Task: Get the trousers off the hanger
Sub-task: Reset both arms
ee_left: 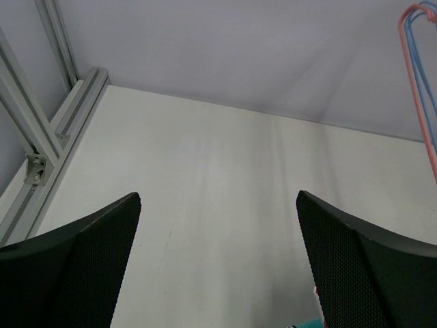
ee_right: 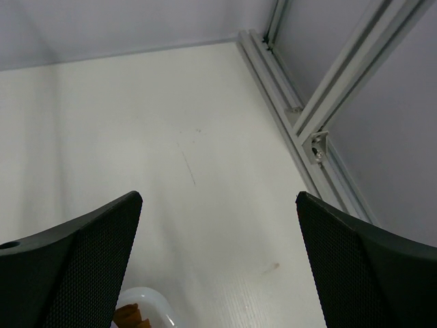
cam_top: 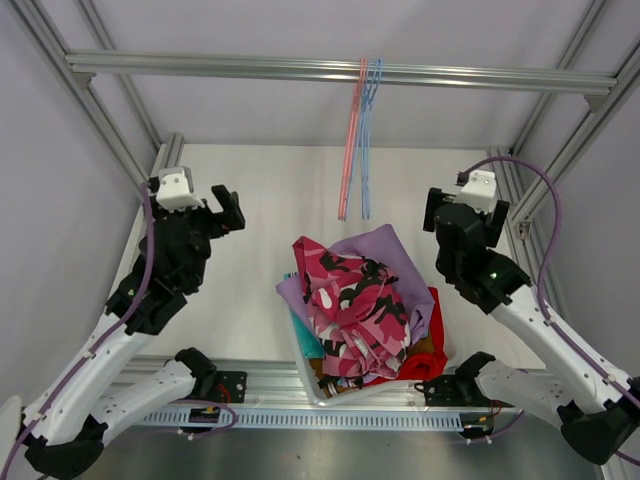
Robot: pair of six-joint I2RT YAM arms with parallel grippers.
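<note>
Flanking pink camouflage-print cloth trousers (cam_top: 352,300) heaped below thin pink and blue hangers (cam_top: 352,140), left fingers (ee_left: 75,266) and right fingers (ee_right: 369,266) stood spread apart.

The desk (cam_top: 260,190) is a pale, off-white sheet edged by aluminium rails (cam_top: 140,215). 1 white tub (cam_top: 303,368) stands directly on it, between the left pincer (cam_top: 225,210) and the right pincer (cam_top: 435,208) and closer to the arm bases than either; the trousers (cam_top: 350,300) are heaped in it. Below and ahead of the left pincer the desk is bare apart from 1 faint thin mark (ee_left: 169,236). Ahead of the right pincer lie a thin scratch (ee_right: 188,167) and a faint smudge (ee_right: 270,268), and the tub's rim shows just beneath its left finger.
</note>
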